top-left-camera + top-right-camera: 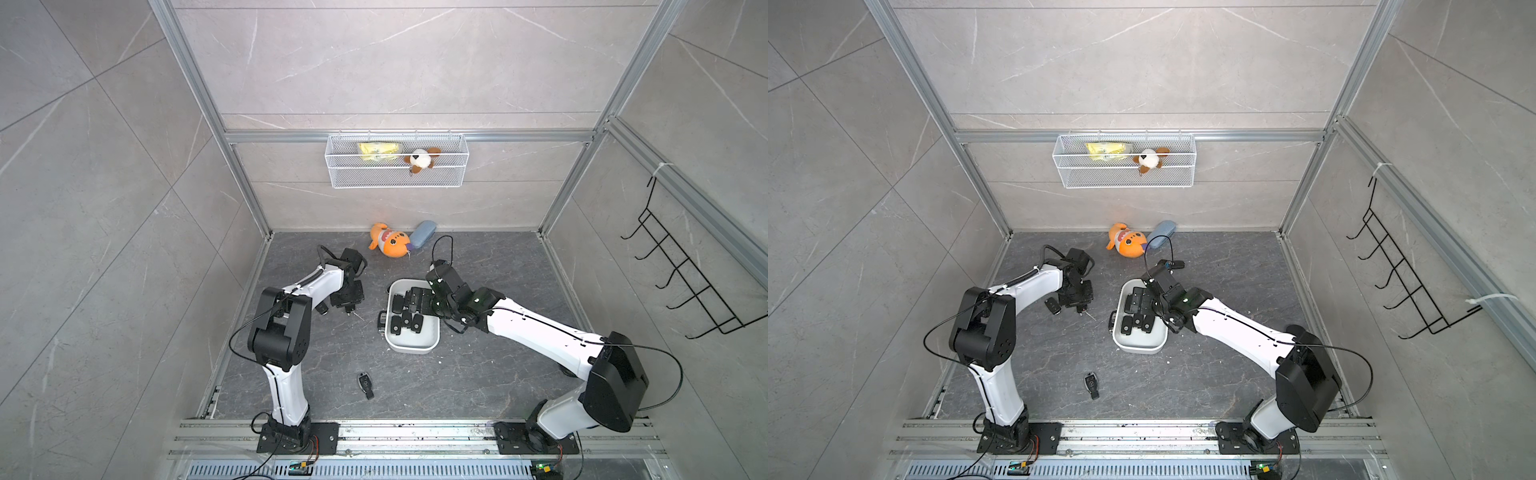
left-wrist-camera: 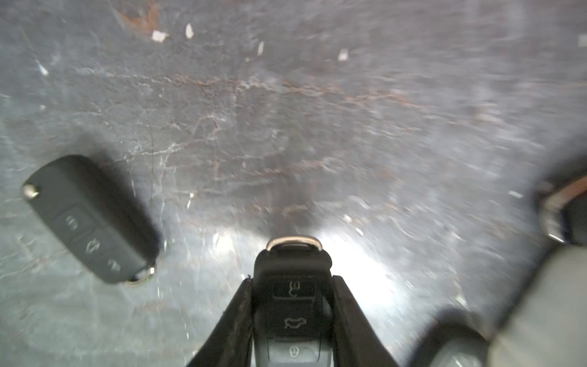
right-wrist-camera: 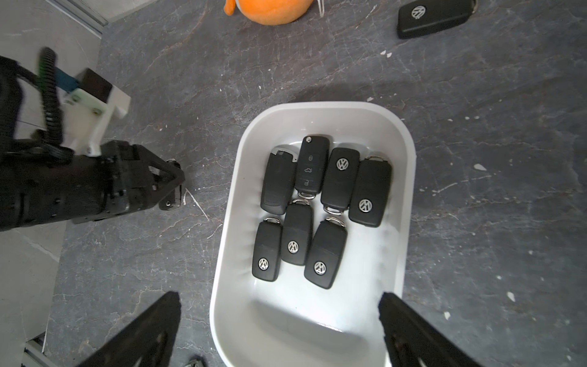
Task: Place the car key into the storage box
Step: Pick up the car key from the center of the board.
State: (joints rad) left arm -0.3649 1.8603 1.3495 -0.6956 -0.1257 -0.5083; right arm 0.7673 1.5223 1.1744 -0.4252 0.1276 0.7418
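On dark veined stone (image 3: 476, 127), shallow white plastic tub (image 3: 317, 109) of VW-badged black fobs (image 3: 297, 235); left gripper (image 2: 292, 279) tight on black car key (image 2: 293, 305), right gripper (image 3: 279, 295) wide apart.

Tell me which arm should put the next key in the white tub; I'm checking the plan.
Left: the left gripper is shut on a car key near the tub; the right gripper hangs open and empty above the tub.

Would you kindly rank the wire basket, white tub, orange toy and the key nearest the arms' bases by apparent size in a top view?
Largest to smallest:
wire basket
white tub
orange toy
key
Hanging higher, the basket may gain from nearness.
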